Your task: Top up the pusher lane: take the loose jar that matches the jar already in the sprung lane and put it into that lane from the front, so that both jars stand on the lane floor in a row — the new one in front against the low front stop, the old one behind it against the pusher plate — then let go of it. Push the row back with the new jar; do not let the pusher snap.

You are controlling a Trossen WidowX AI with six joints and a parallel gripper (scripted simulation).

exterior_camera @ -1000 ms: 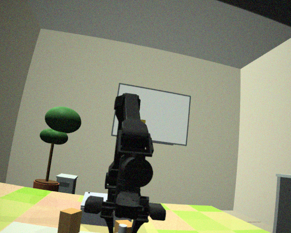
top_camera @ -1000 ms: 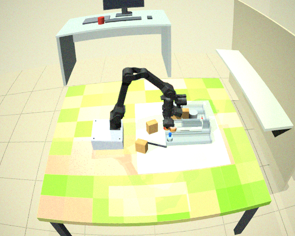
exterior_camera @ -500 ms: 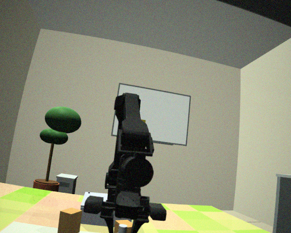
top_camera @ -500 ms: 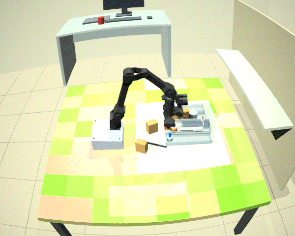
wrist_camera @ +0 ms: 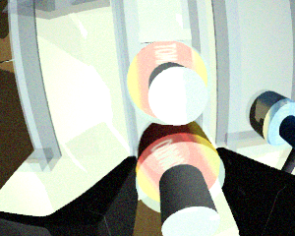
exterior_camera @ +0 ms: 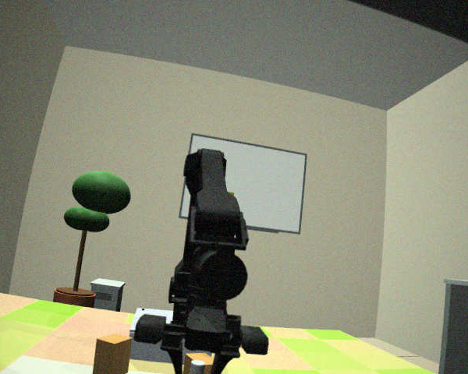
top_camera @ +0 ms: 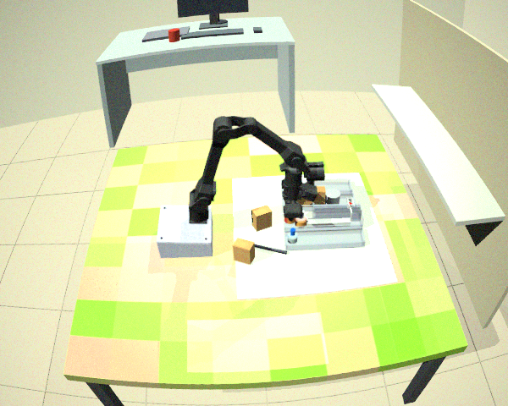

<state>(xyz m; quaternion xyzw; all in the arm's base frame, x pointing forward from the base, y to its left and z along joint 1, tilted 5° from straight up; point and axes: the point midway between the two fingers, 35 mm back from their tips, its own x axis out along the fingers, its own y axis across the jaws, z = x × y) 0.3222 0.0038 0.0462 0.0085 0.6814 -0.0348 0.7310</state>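
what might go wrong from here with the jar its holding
The held jar looks close to or touching the lane jar, so an uneven push might tip or skew either one. The gripper is shut on it at the lane's front; opening before the jar is seated could let the row spring forward. The blue-topped bottle stands in the next lane, and a sideways drift of the fingers might knock it.

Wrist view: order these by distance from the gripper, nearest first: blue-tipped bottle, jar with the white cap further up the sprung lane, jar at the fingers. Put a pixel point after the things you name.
1. Held jar (wrist_camera: pixel 181 154): between the fingers of the gripper (wrist_camera: pixel 177 160).
2. Lane jar (wrist_camera: pixel 138 81): just beyond it, up the image.
3. Blue-tipped bottle (wrist_camera: pixel 266 115): off to the image's right, in the neighbouring lane.
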